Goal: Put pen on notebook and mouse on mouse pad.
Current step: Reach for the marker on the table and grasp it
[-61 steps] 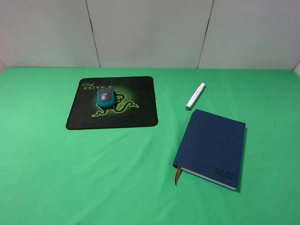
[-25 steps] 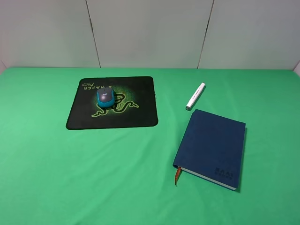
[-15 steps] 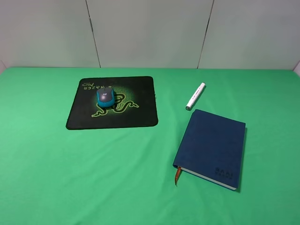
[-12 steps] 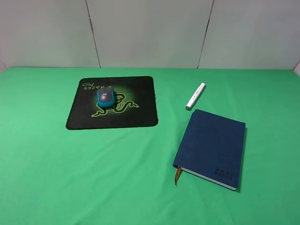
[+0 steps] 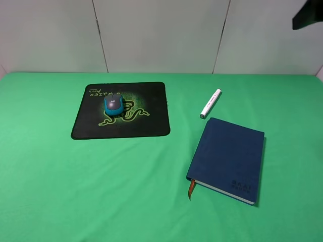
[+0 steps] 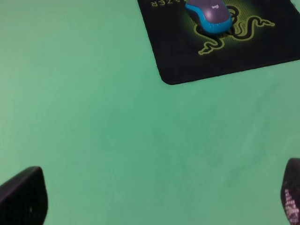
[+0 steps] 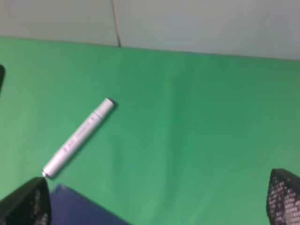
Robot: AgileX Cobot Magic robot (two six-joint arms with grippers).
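The pen (image 5: 210, 103) is located on the table (image 5: 101, 191) just beyond the far edge of the notebook (image 5: 227, 159), not touching it. Its long axis is laid diagonally, with one end directed at the notebook's far corner. It is seen ahead of the right tool (image 7: 153, 201), which is spread wide and empty, so the right arm is judged the nearer. The left tool (image 6: 157, 194) is likewise spread and empty. The mouse (image 5: 113, 104) is already seated on the mouse pad (image 5: 146, 121).
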